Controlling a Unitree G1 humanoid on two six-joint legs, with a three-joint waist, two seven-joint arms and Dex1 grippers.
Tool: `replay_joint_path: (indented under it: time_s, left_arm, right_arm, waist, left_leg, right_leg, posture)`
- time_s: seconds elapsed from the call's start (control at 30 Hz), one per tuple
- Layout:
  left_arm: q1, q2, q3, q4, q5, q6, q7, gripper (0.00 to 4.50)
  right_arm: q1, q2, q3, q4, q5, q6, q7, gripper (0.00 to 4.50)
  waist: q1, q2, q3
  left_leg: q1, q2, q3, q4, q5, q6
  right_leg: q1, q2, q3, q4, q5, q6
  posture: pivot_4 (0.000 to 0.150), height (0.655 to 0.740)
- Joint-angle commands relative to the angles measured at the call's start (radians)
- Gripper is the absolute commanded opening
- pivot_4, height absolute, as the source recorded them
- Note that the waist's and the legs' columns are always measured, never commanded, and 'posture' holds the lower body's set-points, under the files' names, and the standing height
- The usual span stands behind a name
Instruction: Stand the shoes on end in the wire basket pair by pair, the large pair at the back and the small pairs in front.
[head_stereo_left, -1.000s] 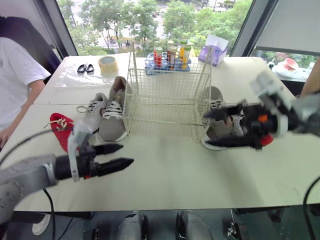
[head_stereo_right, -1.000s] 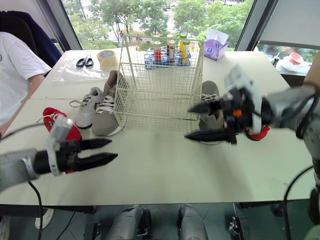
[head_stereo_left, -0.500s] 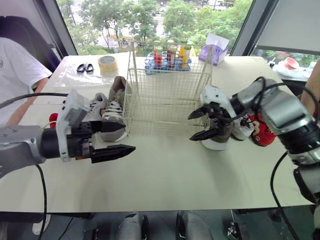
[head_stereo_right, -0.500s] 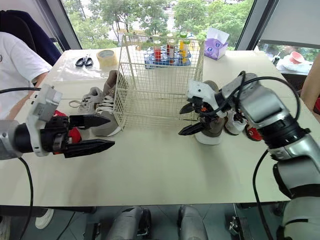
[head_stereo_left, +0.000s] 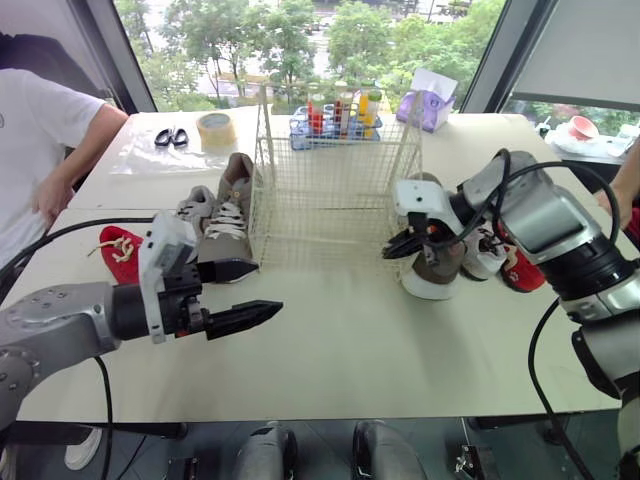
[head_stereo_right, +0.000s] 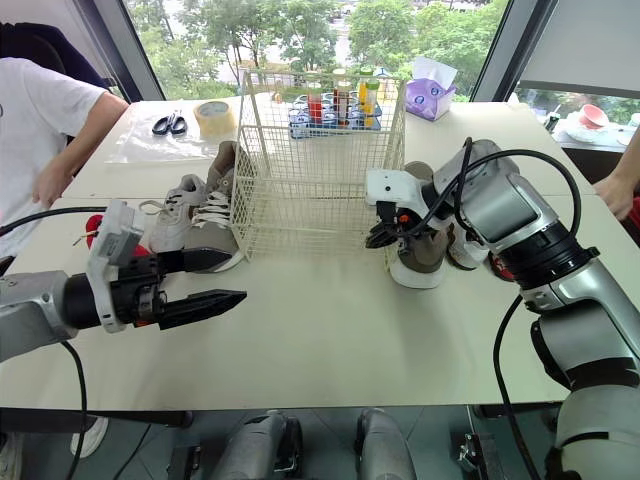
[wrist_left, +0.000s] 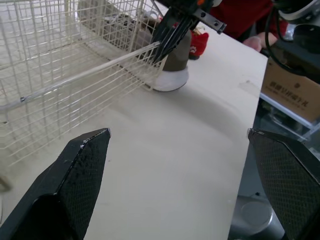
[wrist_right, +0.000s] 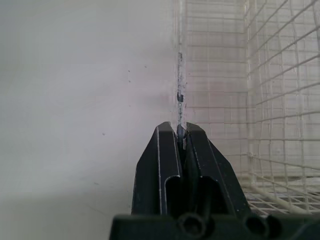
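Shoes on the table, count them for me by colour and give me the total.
Red shoes: 2
Light grey shoes: 2
Taupe shoes: 2
Total: 6

Office-like room: large windows (head_stereo_left: 250, 40), long table (head_stereo_left: 340, 340), tissue box (head_stereo_left: 428, 100), scissors (head_stereo_left: 170, 136), tape (head_stereo_left: 215, 128).

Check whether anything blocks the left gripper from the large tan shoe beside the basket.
Nothing visible does. The open left gripper hovers over bare table just before the large tan shoe; the wire basket stands beside that shoe.
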Motion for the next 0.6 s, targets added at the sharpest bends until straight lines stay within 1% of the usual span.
replay_joint_path:
  time_s: [0.03, 0.13, 0.27, 0.43, 0.6]
  left_arm:
    - [-0.033, -0.009, -0.038, 0.021, 0.051, -0.027, -0.020, 4.50]
    - [-0.052, -0.013, -0.053, 0.034, 0.065, -0.029, -0.032, 4.50]
    - [-0.043, -0.016, -0.051, 0.034, 0.079, -0.026, -0.049, 4.50]
    - [-0.039, -0.015, -0.045, 0.034, 0.088, -0.021, -0.057, 4.50]
    - [-0.055, -0.020, -0.056, 0.038, 0.088, -0.017, -0.054, 4.50]
  right_arm:
    - [-0.011, -0.010, -0.076, 0.004, -0.017, -0.201, 0.012, 0.09]
    - [0.001, -0.007, -0.110, -0.036, 0.015, -0.196, 0.053, 0.09]
    - [0.063, -0.024, -0.141, -0.173, 0.075, -0.043, 0.098, 0.09]
    - [0.097, -0.015, -0.166, -0.263, 0.094, 0.066, 0.076, 0.09]
    - [0.138, -0.014, -0.164, -0.299, 0.091, 0.042, 0.075, 0.09]
  waist:
    - [-0.001, 0.000, 0.000]
    - [-0.002, 0.000, 0.000]
    - [-0.012, 0.000, 0.000]
    - [-0.020, 0.000, 0.000]
    - [-0.018, 0.000, 0.000]
  left_leg:
    - [0.000, 0.000, 0.000, 0.000, 0.000, 0.000]
    - [0.000, 0.000, 0.000, 0.000, 0.000, 0.000]
    - [0.000, 0.001, 0.000, -0.001, 0.000, 0.000]
    - [0.000, 0.001, 0.000, -0.001, 0.000, 0.000]
    - [0.000, 0.001, 0.000, -0.001, 0.000, 0.000]
  right_leg:
    - [0.000, 0.000, 0.000, 0.000, 0.000, 0.000]
    - [0.000, 0.001, 0.000, 0.000, 0.000, 0.000]
    - [0.000, 0.000, 0.000, 0.000, -0.001, 0.001]
    - [-0.001, 0.000, 0.000, 0.000, -0.001, 0.001]
    - [-0.001, 0.000, 0.000, 0.001, -0.001, 0.001]
  posture:
    - [0.150, 0.7400]
    - [0.150, 0.7400]
    - [0.150, 0.7400]
    - [0.150, 0.7400]
    - [0.150, 0.7400]
